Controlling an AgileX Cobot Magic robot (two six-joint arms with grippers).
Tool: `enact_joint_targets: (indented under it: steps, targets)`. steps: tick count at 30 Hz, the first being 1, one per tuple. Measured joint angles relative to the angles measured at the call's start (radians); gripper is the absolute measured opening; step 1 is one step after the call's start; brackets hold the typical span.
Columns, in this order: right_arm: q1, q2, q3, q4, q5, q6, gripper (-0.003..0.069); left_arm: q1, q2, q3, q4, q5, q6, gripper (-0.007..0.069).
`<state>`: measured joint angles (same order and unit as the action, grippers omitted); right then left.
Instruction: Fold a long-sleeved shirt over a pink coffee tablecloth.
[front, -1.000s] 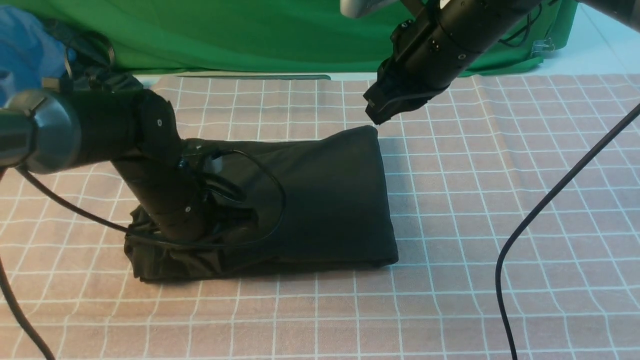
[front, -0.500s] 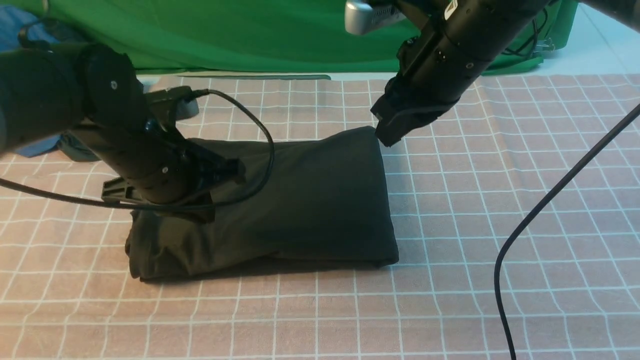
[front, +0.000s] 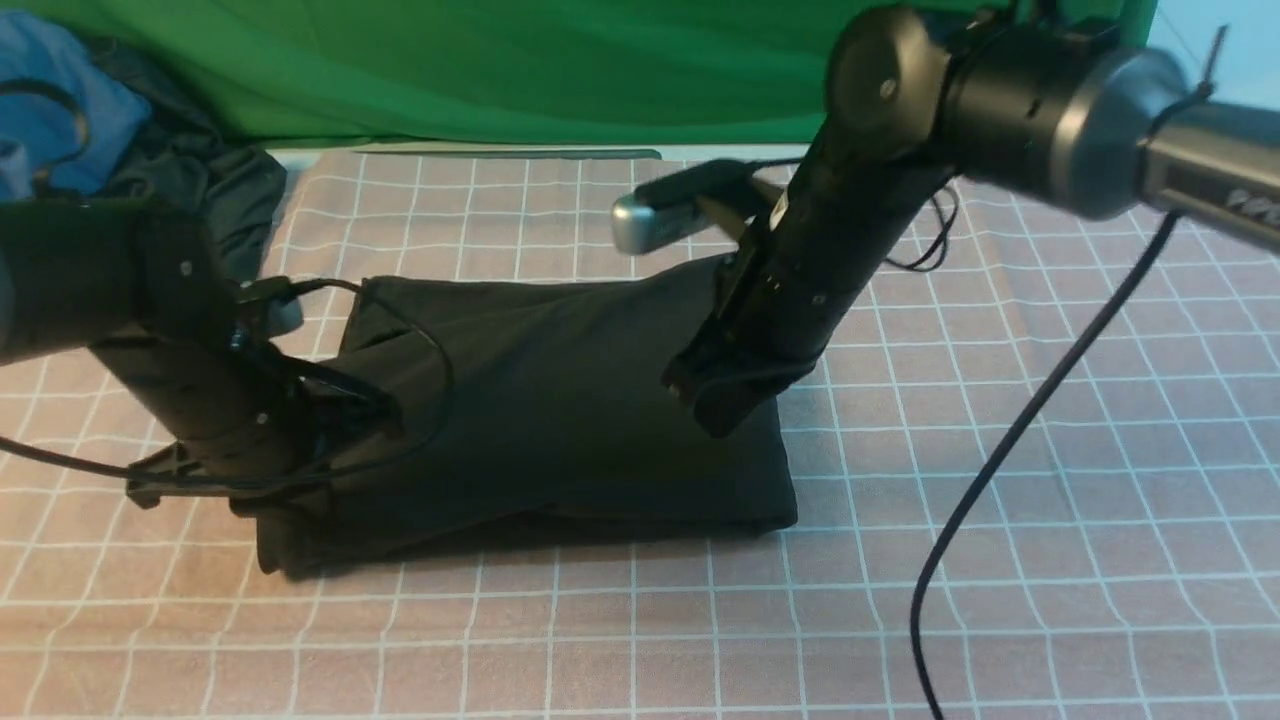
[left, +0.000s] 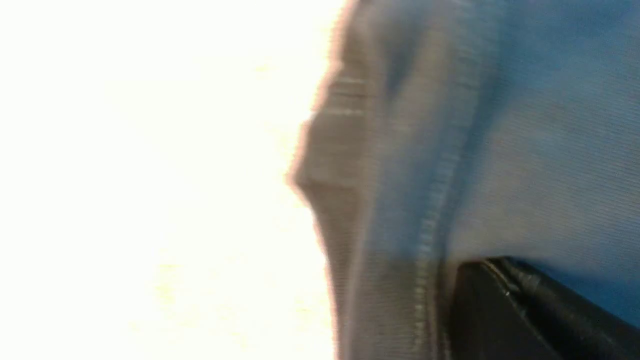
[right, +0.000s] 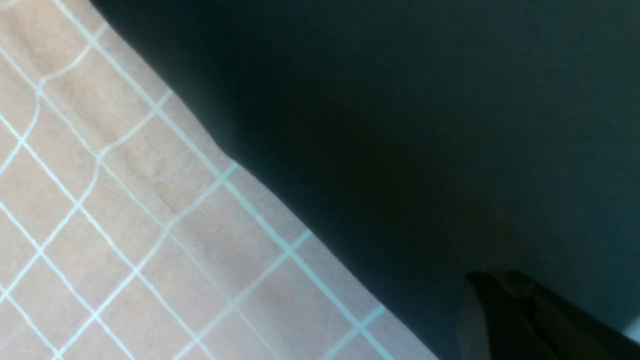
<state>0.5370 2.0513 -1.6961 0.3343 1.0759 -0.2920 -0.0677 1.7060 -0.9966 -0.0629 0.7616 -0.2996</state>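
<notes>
The long-sleeved shirt (front: 580, 400) lies folded into a black block in the middle of the pink coffee tablecloth (front: 1000, 350); its print does not show. My left gripper (front: 385, 415) is shut and rests on the shirt's left part. In the left wrist view its closed tip (left: 475, 272) lies against a stitched seam of the shirt (left: 400, 150), and the rest is washed out white. My right gripper (front: 715, 405) is shut and its tip is above the shirt's right part. The right wrist view shows that closed tip (right: 480, 282) over the shirt (right: 425, 125), near its edge on the tablecloth (right: 125, 200).
A bright green cloth (front: 500, 70) hangs along the back. A blue garment (front: 60, 110) and a dark garment (front: 220, 190) lie at the back left corner. A black cable (front: 1000, 450) hangs from the right arm down across the tablecloth's right side.
My right arm has come down from above the shirt's far right corner to just above its right part. My left arm has shifted a little leftward at the front left corner; the crumpled corner lies flatter.
</notes>
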Motion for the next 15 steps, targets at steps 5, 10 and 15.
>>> enact_joint_targets:
  steps: [5,10,15]
  targets:
    - [0.009,0.058,0.0,-0.007,0.027,0.002,0.0038,0.048,0.0,0.005,0.0,0.001,0.0,0.0013]
    - [0.009,0.066,0.0,-0.09,0.037,0.055,0.0038,0.072,-0.006,-0.01,0.004,0.012,0.0,0.0013]
    - [0.009,0.066,0.0,-0.132,0.05,0.078,0.0038,0.07,-0.055,-0.033,-0.061,0.023,0.032,0.0013]
